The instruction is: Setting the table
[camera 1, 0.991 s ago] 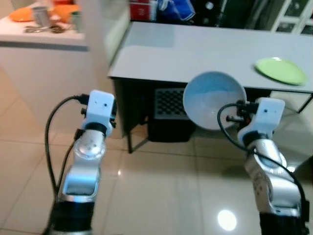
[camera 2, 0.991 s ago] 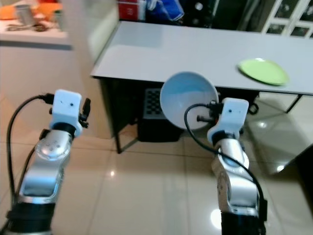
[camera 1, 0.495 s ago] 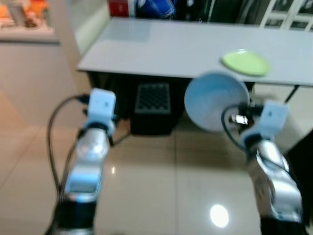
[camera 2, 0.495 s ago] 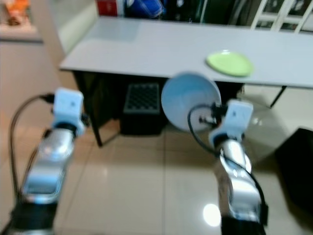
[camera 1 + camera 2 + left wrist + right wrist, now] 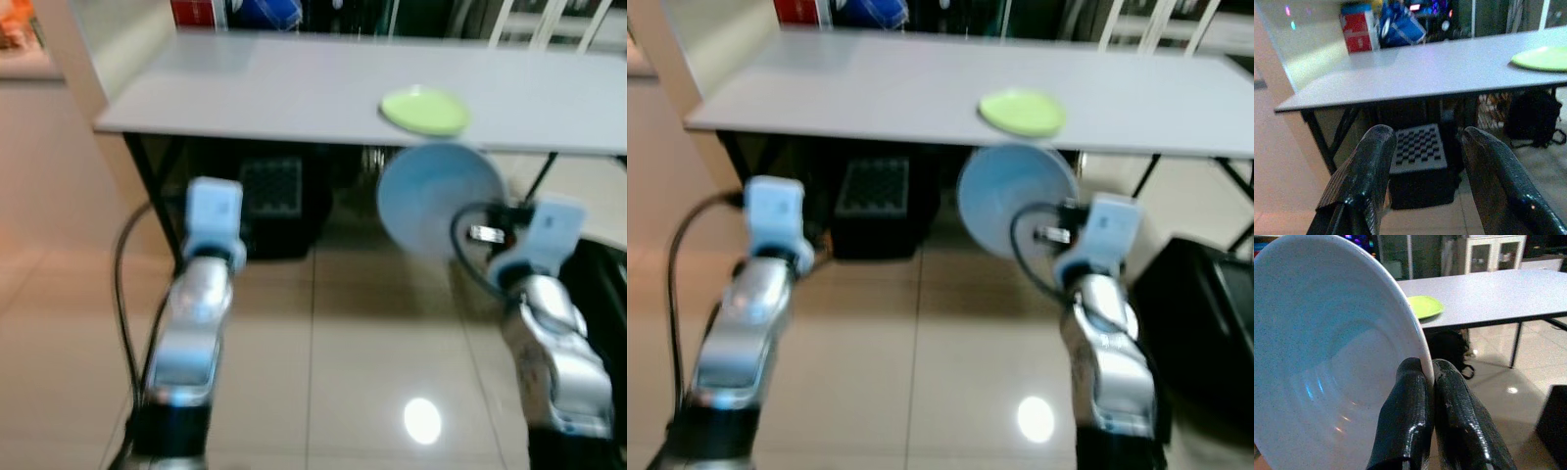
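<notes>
Right hand (image 5: pixel 1420 377): clenched on the rim of a pale blue bowl (image 5: pixel 439 201), the two black fingers (image 5: pixel 1405 416) pinching its edge; the bowl is carried on its side, tilted nearly upright, its hollow facing the robot.
Left hand (image 5: pixel 1422 142): released, fingers spread and holding nothing, raised in front of the robot and pointing toward the counter's near edge.
Bowl's place: in the air at about 2 o'clock in the head views, just short of the grey counter (image 5: pixel 294 88) and higher than its top, not yet over it.
Green plate (image 5: pixel 424 110): already lying flat on the counter at 1 o'clock, close to the near edge, directly beyond the bowl.
Under the counter: a dark checkered crate (image 5: pixel 1418 154) at 11 o'clock and a black bag (image 5: pixel 1530 115) farther along.
Step in hand: by the look of it, the carry-in; the bowl is being brought up to the counter for setting down.
Next move calls for: moving the bowl forward over the counter's edge, turning it level, and choosing a bare spot beside the plate before the grip loosens.
</notes>
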Tool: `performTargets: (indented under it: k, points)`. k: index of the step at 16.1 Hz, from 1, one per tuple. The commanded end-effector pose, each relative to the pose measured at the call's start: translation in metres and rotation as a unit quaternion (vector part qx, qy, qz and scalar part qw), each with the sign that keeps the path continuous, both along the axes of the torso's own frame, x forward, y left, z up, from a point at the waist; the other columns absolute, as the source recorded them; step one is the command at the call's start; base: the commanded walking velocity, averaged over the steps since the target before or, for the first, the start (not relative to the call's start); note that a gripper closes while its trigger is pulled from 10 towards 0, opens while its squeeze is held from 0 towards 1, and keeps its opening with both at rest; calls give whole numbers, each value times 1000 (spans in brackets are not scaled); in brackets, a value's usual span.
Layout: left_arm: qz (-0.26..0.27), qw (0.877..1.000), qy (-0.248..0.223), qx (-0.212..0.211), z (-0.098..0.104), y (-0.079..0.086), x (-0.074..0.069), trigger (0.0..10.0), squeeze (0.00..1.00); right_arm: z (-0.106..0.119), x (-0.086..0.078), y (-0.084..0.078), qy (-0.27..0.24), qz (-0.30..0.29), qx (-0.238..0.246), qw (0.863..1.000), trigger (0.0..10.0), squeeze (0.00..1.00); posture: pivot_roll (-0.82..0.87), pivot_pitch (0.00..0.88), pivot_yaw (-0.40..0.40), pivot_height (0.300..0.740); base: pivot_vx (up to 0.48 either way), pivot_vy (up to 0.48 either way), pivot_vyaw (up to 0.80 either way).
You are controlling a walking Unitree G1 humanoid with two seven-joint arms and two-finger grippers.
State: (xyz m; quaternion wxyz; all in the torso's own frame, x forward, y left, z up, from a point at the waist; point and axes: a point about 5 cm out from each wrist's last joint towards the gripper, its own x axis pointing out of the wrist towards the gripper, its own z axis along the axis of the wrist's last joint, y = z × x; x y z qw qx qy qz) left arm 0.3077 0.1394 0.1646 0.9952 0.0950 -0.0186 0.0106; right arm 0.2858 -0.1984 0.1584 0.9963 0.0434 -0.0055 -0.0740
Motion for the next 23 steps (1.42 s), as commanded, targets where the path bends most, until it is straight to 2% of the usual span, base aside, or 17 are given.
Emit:
performTargets:
  k: [1,3,10,13,18,20,22,23]
  points:
    - [19,1000,-21,8,8,7,3,10000,0,9,5,2,-15,1,8,1000,10000,0,11,0,-17,740,0,0,0]
    - [16,999,-27,24,11,9,1,10000,0,10,7,4,-20,1,22,1000,10000,0,18,0,-19,740,142,0,-319]
    - [-12,999,-28,20,11,9,-1,10000,0,12,12,6,-20,5,25,999,10000,0,23,0,-10,740,324,0,-715]
    - [-4,1000,-23,21,9,16,-1,10000,0,10,13,12,-17,14,24,999,10000,0,17,0,-9,740,333,0,0]
    - [-19,1000,-18,14,6,17,-6,10000,0,11,17,14,-20,24,31,999,10000,0,30,0,-12,740,332,0,0]
    - [-11,1000,-8,16,1,24,-6,10000,0,13,18,22,-17,40,8,999,10000,0,23,0,-17,740,334,0,0]
    - [-11,1000,-9,12,3,25,-6,10000,4,13,20,24,-18,45,0,999,10000,0,31,0,-14,740,339,0,0]
    - [-12,1000,-5,9,3,23,-7,10000,353,12,21,24,-18,44,8,999,10000,0,44,0,-17,740,341,0,0]
